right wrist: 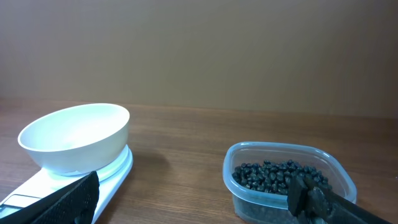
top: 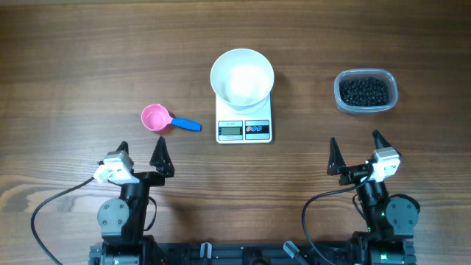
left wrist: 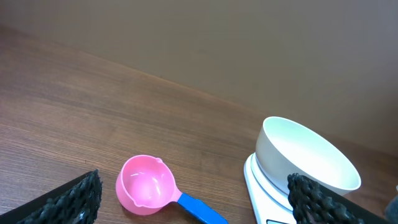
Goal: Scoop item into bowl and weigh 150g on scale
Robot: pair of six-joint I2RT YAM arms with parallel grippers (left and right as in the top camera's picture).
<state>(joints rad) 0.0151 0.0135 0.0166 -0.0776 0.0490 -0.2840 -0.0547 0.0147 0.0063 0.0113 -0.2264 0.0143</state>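
Brown wood-grain counter (top: 73, 59); only the wrist views show the plain tan wall (right wrist: 199, 50). From above, the white bowl (top: 242, 76) sits on the scale (top: 244, 129) at 12 o'clock, beans (top: 363, 91) in a clear tub (top: 366, 110) at 2, left hand (top: 141, 143) and right hand (top: 355, 138) gaping, empty

White bowl (top: 242, 76) on the scale (top: 244, 131), scoop (top: 157, 118) and beads (top: 364, 91) either side.
The bowl looks empty, though its white inside is washed out. The pink, blue-handled scoop lies on the table (top: 73, 59) left of the scale; the beads fill a clear tub (top: 341, 93) to the right. The left gripper (top: 140, 146) and right gripper (top: 355, 138) stand near the front edge, jaws spread, touching nothing.
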